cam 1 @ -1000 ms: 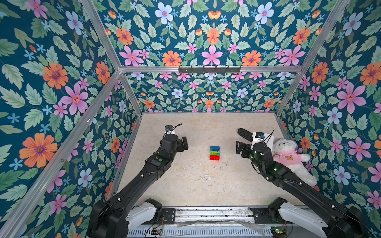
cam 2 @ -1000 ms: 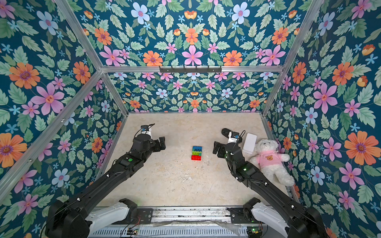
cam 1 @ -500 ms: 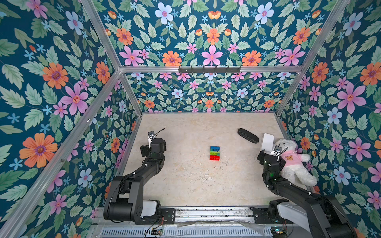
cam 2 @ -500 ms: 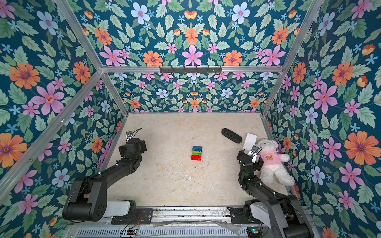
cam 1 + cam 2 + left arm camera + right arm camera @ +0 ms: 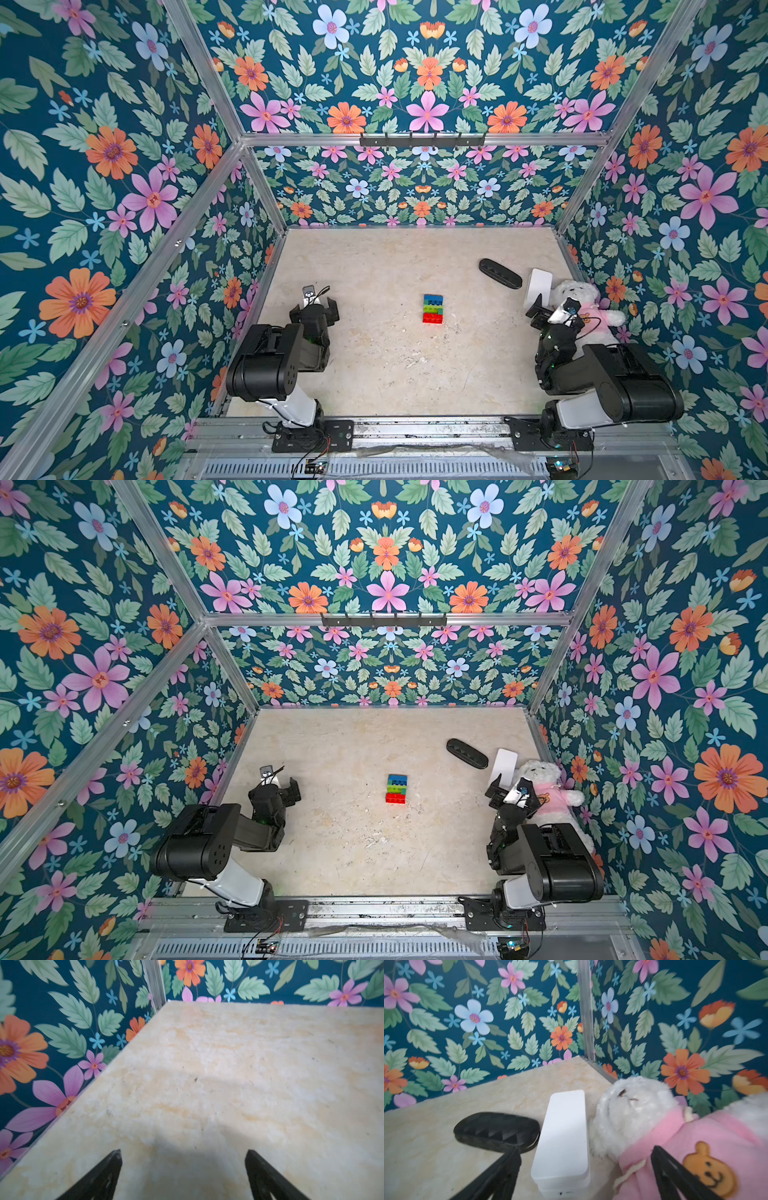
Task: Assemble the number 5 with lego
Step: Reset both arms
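Lego number 5 [image 5: 432,308], a small striped block of studded plastic bricks, lying flat near the middle of the pale marbled desk [image 5: 374,266] in both top views. Blue layer farthest, green layers between, red layer nearest. Touched by nothing, well apart from both arms.

On the left side, black left claw [image 5: 313,308] low over the desk, released, jaws wide, nothing between them. On the right side, black right claw [image 5: 557,316] just in front of a white plush teddy bear in a pink top [image 5: 575,291], also released and empty. Toward the far right, a black oblong case [image 5: 500,273] lying flat, with a white rounded rectangular box [image 5: 538,282] between case and bear.

Same layout in a top view: Lego number 5 [image 5: 397,788] central, left claw [image 5: 274,791] and right claw [image 5: 514,796] spread open, case [image 5: 466,753], box [image 5: 505,764] and bear [image 5: 540,771] grouped at the right.

Left wrist view, slightly blurred: left claw [image 5: 184,1153] with two black fingertips [image 5: 104,1176] set wide apart over bare desk [image 5: 228,1064], holding nothing. Dark blue floral wallpaper [image 5: 62,1032] beyond the desk's edge.

Right wrist view: right claw [image 5: 586,1151] open, one finger [image 5: 500,1172] in front of the case [image 5: 497,1130], one over the bear's pink top [image 5: 716,1136]. White box [image 5: 562,1136] beyond the gap, just beside the bear's head, ungripped.
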You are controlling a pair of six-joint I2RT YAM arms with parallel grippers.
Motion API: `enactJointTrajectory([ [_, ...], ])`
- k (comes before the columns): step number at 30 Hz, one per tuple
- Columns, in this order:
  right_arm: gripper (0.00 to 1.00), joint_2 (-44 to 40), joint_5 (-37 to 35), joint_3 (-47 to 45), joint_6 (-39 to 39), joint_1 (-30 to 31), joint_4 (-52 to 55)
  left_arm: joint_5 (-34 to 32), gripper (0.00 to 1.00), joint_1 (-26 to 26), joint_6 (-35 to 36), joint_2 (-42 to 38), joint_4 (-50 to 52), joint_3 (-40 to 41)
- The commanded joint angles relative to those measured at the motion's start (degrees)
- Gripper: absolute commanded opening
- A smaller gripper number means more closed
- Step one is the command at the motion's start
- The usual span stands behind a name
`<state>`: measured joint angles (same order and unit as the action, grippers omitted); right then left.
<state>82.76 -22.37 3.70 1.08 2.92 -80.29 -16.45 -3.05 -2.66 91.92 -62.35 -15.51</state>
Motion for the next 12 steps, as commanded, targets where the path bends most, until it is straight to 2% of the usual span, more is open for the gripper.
enactJointTrajectory([
  [1, 0.99, 1.9, 3.3, 2.3, 0.3, 0.0, -3.2, 0.8, 0.99, 0.1, 1.1, 0.6, -10.8, -0.1],
  [2, 0.99, -0.1, 1.5, 1.3, 0.7, 0.9, -1.6, 1.0, 0.99, 0.0, 0.7, -0.4, -8.0, -0.4],
  [6, 0.99, 0.9, 4.1, 1.4, -0.6, 1.1, -3.5, 0.9, 0.99, 0.1, 0.8, -0.3, -7.9, -0.5],
  [8, 0.99, 0.2, 6.6, 2.6, -0.2, 0.3, 0.9, 0.8, 0.99, 0.0, 1.0, 0.1, -8.8, -0.4],
  [12, 0.99, 0.4, 7.6, 3.3, 0.6, -0.6, 2.0, 0.8, 0.99, 0.0, 1.0, -0.1, -8.5, -0.4],
])
